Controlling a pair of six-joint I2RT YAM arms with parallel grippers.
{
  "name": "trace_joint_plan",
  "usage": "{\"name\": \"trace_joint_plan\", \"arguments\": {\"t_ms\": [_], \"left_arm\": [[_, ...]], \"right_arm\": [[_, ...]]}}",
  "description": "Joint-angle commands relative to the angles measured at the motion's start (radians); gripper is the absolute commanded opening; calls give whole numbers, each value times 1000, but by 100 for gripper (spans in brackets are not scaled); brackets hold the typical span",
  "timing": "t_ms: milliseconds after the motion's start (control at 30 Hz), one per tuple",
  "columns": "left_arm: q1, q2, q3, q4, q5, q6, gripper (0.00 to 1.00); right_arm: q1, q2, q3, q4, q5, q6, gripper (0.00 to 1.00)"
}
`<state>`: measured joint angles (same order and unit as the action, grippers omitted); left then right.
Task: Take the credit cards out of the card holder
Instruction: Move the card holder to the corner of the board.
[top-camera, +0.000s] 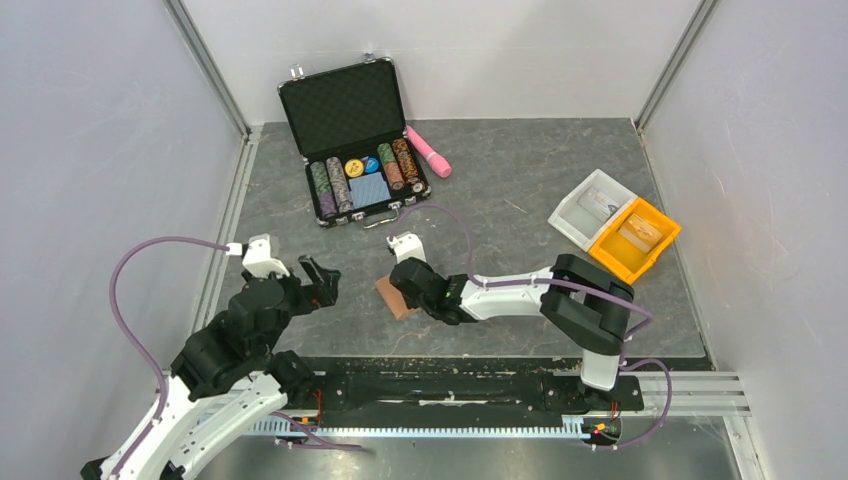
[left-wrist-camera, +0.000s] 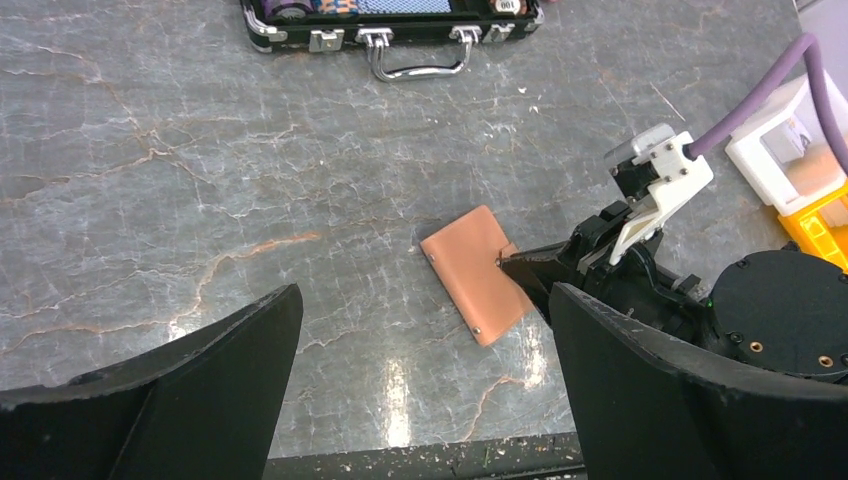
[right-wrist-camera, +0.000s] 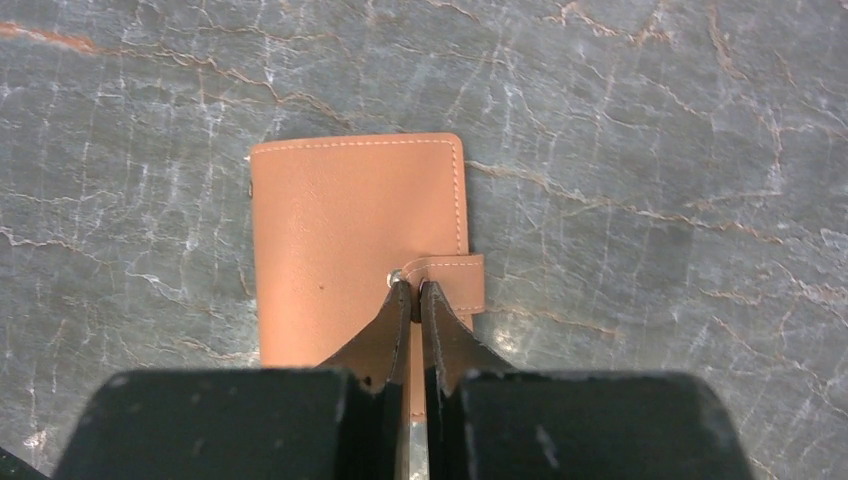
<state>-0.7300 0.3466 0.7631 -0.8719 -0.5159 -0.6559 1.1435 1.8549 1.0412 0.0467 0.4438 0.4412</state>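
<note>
— Two arms here, but only the right-hand one is busy?

— Yes. The card holder (top-camera: 394, 297) lies folded and flat on the desk (top-camera: 520, 190), lower middle of the overhead view. The right end effector (right-wrist-camera: 415, 290) is down on it. It is closed tight, its nose resting at the snap end of the closing tab (right-wrist-camera: 458, 282) (whether any leather is caught in the pinch, I can't tell).

— And the other?

— The left end effector (top-camera: 322, 280) hangs just left of the holder with its jaws wide apart. It is near the holder but not touching it, and it holds nothing.

— Any credit cards out?

— None that I can see. The cover hides whatever is inside, so I'd judge the job barely begun.

— How would you pop that tab well?

— Get under the tab's free end rather than pressing on the stud, then peel it gently away from the cover. I'd also bring the left one down to pin the cover. A wallet that light will probably lift with the tab otherwise, or skate across the smooth stone.
</note>
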Motion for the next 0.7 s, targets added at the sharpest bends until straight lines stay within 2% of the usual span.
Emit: {"name": "trace_joint_plan", "arguments": {"t_ms": [0,167,367,667], "left_arm": [[0,34,-2,39,51,-1,100],[0,50,-17,54,155,-43,100],[0,82,-116,170,396,-106,99],[0,187,-216,278,476,-146,98]], "right_arm": [[3,-56,-57,-5,27,20,0],[3,-138,-120,34,7,41,0],[-9,-261,-223,85,-54,51,0],[-66,-426,-412,142,-176,20,0]]}}
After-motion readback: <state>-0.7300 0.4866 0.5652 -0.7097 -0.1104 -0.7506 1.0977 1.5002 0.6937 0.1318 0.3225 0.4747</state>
